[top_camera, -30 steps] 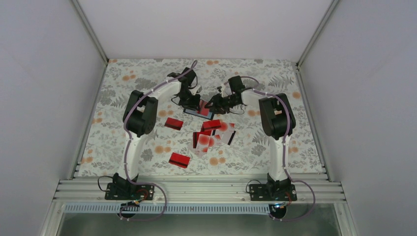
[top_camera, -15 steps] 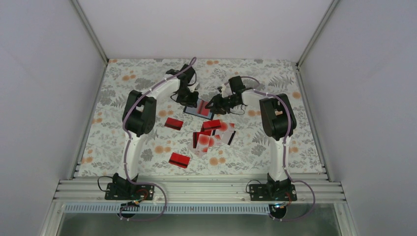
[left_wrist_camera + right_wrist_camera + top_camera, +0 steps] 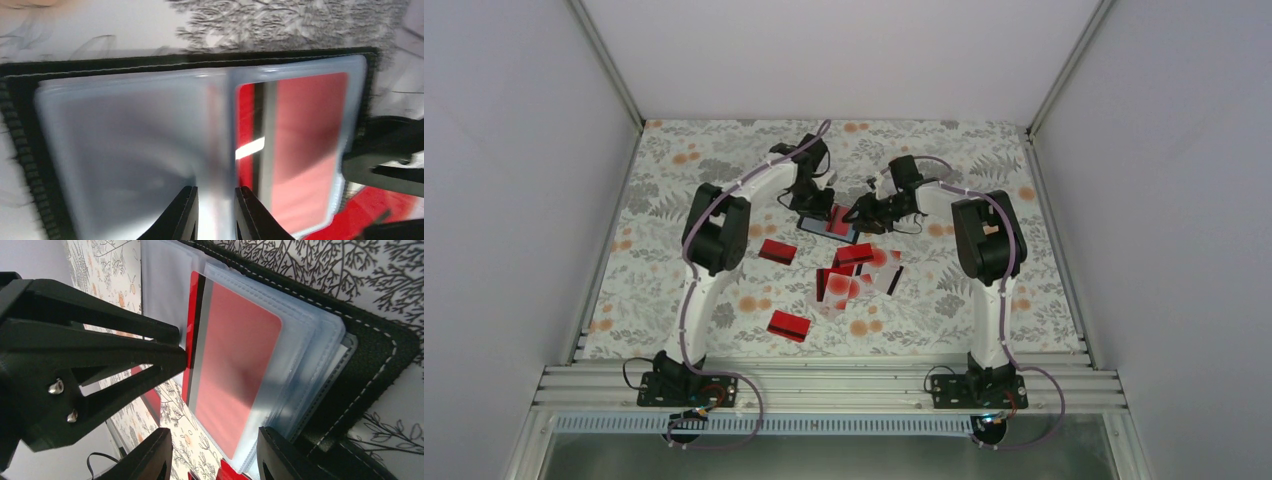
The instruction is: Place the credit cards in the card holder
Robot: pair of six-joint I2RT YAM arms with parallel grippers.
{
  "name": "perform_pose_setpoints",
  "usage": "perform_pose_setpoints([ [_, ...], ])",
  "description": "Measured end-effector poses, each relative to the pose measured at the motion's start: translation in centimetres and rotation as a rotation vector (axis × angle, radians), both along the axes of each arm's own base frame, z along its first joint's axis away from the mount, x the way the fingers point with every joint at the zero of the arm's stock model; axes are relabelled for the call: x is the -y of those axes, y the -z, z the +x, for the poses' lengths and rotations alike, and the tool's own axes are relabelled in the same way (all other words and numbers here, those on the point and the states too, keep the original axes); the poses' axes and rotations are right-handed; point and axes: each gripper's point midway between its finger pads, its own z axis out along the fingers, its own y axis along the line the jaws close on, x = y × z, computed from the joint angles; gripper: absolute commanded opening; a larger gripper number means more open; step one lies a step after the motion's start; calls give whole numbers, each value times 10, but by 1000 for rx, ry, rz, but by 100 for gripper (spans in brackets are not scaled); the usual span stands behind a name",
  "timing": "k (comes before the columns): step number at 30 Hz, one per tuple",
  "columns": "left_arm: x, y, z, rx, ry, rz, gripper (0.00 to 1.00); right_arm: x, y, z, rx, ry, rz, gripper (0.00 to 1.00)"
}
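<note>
The black card holder (image 3: 810,223) lies open at the table's far middle, its grey-blue clear pockets (image 3: 125,150) showing. A red card with a black stripe (image 3: 235,365) sits in the top pocket, one long edge sticking out. My left gripper (image 3: 216,210) is nearly closed, holding nothing at the fold; its right finger is at the card's protruding edge. My right gripper (image 3: 215,455) stands open astride the pocket's end, one finger (image 3: 285,455) against the holder (image 3: 370,355), the other over the table. Loose credit cards (image 3: 854,272) lie nearer.
Two single red cards (image 3: 776,250) (image 3: 789,325) lie left of the pile on the floral cloth (image 3: 674,200). Both wrists crowd together over the holder. White walls close the table's left, right and back sides, and an aluminium rail (image 3: 824,385) runs along the near edge.
My left wrist has shifted slightly to the right over the holder. The right arm, the holder and the loose cards have not moved.
</note>
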Motion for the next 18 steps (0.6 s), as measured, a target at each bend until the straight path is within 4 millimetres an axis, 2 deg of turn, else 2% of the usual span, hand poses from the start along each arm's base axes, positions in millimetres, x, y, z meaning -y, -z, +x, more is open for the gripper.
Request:
perform_pose_setpoints([
  [9,14,8,-6,-10,30,-7,21,0,1,0,-1,0,-2,44],
  [18,17,9,-8,-8,41,-6,20,-2,2,2,-29,8,7,44],
])
